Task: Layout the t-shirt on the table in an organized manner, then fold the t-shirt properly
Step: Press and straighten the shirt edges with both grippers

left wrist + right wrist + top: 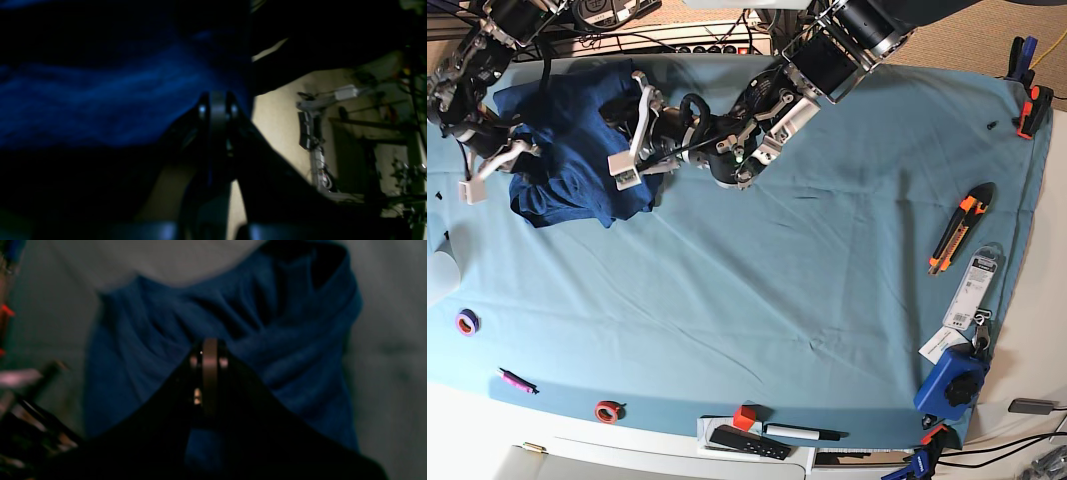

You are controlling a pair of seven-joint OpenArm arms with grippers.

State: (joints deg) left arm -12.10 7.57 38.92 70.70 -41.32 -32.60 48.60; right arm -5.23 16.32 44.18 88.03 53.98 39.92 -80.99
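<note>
Well, nearest, along the bottom edge of the frame, a red ring [610,411] and a white marker [802,432] lie by the rim of the table [727,310], while an orange-and-black cutter [962,228] sits over at the right; these bits seem to be parked at the margins so the middle can serve for spreading cloth. Farther off, in the upper left, the t-shirt [572,165] lies bunched in a compact, creased heap, its lower edge rumpled and no sleeve that I can pick out for sure. Both arms reach in over it, the right one from the left edge of the frame and the left one slanting down from the top, likely because working from two sides lets them tug or flatten the fabric between them. The left gripper [217,98] has its fingers drawn together, narrow, at the dark cloth; the right gripper [210,343] is just as narrow, over the folds. Whether either has a bit of fabric pinched, I can't tell. To my eye the laying-out comes first, since the shirt is too crumpled to fold neatly, and the wide bare cloth at the centre would give it room.
</note>
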